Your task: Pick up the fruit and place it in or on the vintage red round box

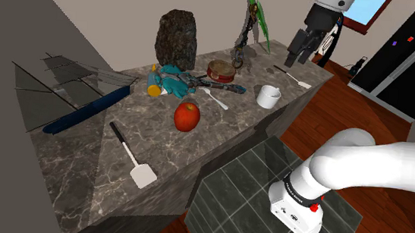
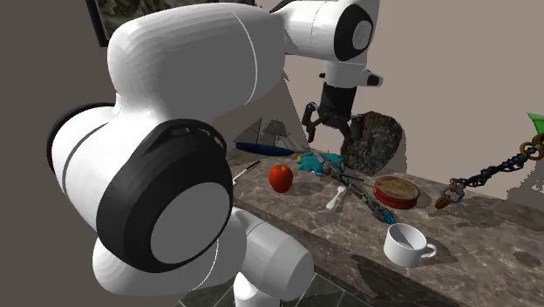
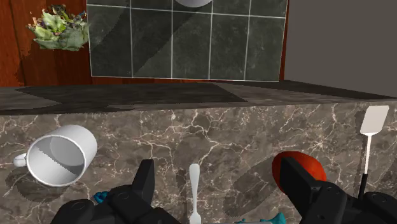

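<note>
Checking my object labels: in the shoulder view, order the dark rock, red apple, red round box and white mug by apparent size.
1. dark rock
2. red apple, though nearer the camera
3. red round box and white mug: about alike, unranked

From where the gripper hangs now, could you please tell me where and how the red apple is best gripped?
Grip the apple across its widest middle, coming straight down from above with the open gripper. It is round and stands alone on the marble counter, so both of its sides look free to close on.
</note>
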Motion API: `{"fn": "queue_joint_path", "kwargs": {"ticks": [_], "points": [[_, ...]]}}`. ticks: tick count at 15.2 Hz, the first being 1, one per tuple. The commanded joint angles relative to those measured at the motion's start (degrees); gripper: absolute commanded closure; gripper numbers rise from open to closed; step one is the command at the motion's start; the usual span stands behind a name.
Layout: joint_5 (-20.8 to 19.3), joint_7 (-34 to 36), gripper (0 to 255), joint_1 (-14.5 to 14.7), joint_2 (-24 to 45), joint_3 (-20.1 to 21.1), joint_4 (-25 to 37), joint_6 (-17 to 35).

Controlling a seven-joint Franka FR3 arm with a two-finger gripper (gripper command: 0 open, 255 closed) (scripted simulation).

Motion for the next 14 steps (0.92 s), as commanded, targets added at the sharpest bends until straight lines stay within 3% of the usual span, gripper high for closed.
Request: {"fn": "queue_joint_path", "kwargs": {"ticks": [1, 14], "points": [[0.00, 0.00, 0, 0.00, 0.00, 0.00, 0.00, 0.00], [6.59, 12.04, 0, 4.30, 9.29, 14.06, -7.78, 21.93]]}}
